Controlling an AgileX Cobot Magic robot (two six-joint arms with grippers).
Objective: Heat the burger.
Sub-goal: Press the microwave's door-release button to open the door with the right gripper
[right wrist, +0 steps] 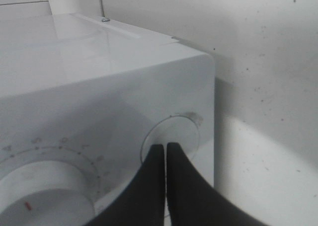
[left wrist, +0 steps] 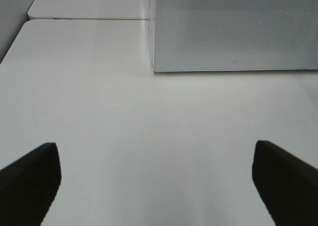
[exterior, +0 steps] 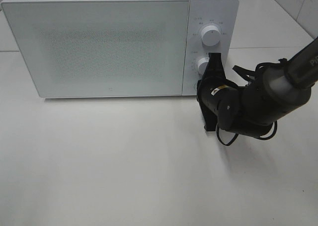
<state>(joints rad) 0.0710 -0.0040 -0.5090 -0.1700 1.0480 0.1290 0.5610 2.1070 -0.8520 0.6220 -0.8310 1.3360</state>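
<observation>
From above, the right tool (exterior: 213, 58), fingers pressed together, meets the round button below the lower knob (exterior: 202, 65) of the microwave (exterior: 99, 42).

Left wrist: the left tool (left wrist: 156, 186) is spread wide over the surface (left wrist: 149, 126), with the microwave ahead.

Right wrist: the joined tips touch that button (burger hidden, door (exterior: 94, 44) closed).

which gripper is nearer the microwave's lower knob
Right. The right gripper, shut, is at the round button below the lower knob; the left gripper hangs open over the table, back from the microwave.
</observation>
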